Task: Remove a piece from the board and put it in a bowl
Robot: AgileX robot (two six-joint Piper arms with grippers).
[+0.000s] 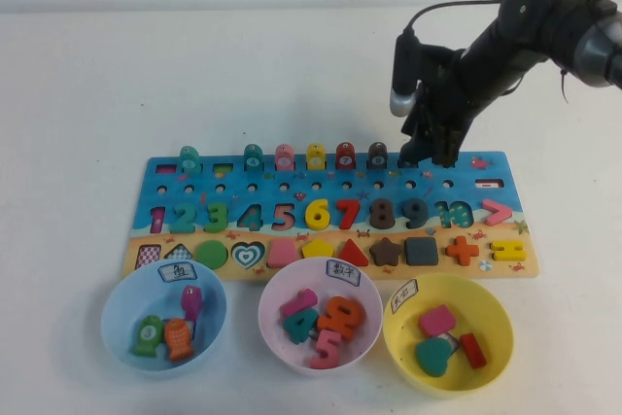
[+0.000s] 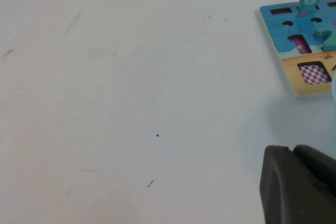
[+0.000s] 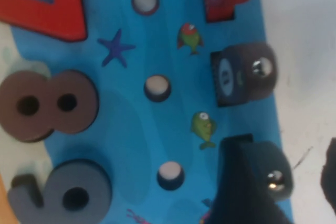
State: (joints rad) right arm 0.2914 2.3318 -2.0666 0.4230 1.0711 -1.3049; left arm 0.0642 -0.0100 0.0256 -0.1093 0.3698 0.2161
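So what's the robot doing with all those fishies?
The right claw is down at the back edge of the blue board, open around a dark slate-blue fish standing next to the dark brown fish. It hasn't lifted it yet. The light-blue bowl in front already holds other fish. The left claw is parked off to the board's left, holding nothing.
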